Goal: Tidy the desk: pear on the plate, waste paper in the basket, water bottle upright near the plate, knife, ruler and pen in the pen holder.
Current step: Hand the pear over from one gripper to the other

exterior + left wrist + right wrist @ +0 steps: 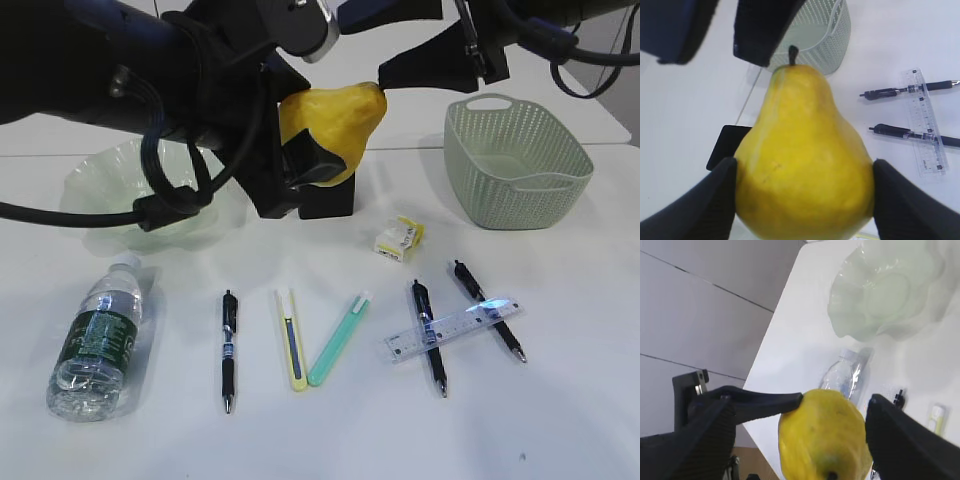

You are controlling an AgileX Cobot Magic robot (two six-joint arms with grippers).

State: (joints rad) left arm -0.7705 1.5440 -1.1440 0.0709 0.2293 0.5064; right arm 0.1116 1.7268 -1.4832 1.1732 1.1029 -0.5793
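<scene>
My left gripper (310, 150) is shut on the yellow pear (345, 110), holding it in the air above the black pen holder (325, 200). Both pads press the pear's (805, 165) wide sides. My right gripper (410, 68) hangs open just past the stem end, not touching the fruit. The wavy green plate (100, 185) sits at the left, the basket (515, 165) at the right. The water bottle (98, 340) lies on its side. The waste paper (399, 240), ruler (452, 328), a yellow knife (291, 340) and a pen (228, 350) lie on the desk.
A green knife (340, 338) lies beside the yellow one. Two more pens (430, 335) lie under the ruler. The desk's far edge runs behind the plate and basket. The left arm's cables hang over the plate's right rim.
</scene>
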